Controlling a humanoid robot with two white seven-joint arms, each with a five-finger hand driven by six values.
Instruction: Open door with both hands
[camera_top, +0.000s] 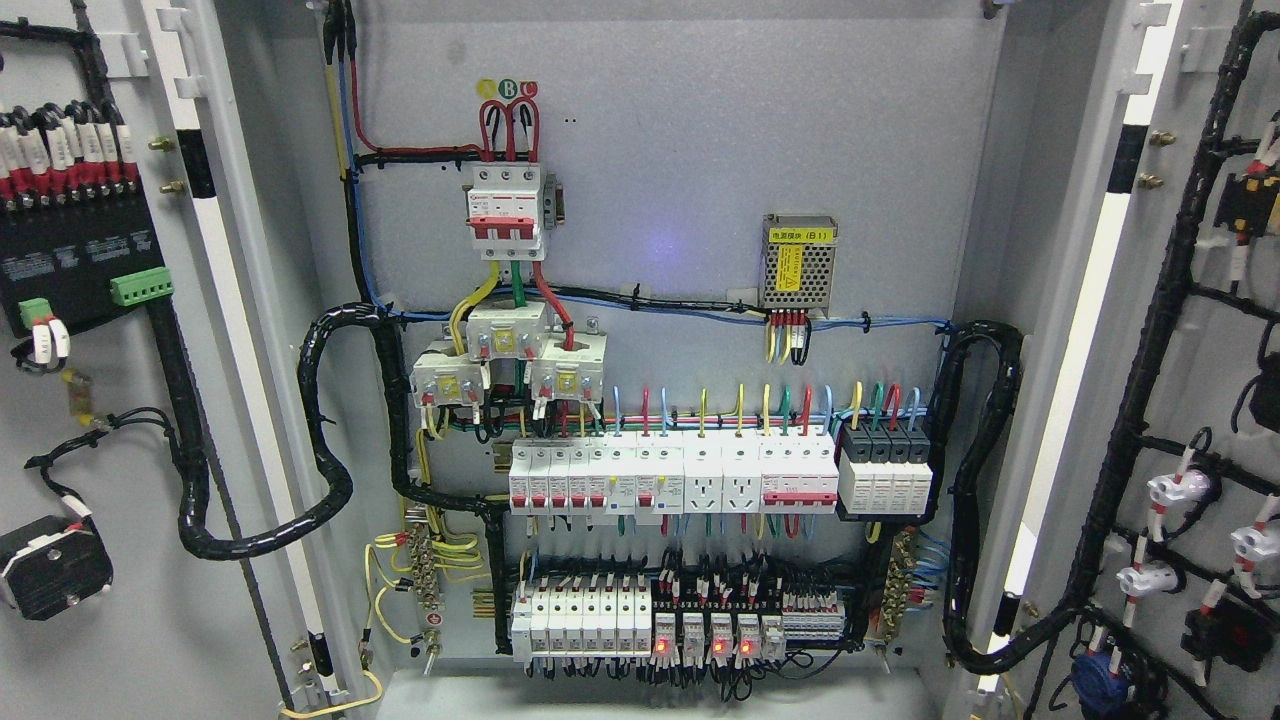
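Observation:
An electrical cabinet stands with both doors swung wide. The left door (110, 420) shows its inner face at the picture's left, carrying a black module and wiring. At the right edge the right door (1200, 420) also shows its inner face, with black cable looms and white connectors. Between them the grey back panel (680, 180) is exposed. Neither of my hands nor any arm shows in the head view.
On the panel sit a red-and-white main breaker (505, 212), a perforated power supply (799, 265), a row of white breakers (670, 475) and lower relays (700, 630) with red lights. Thick black cable looms (330, 430) run from both doors into the cabinet.

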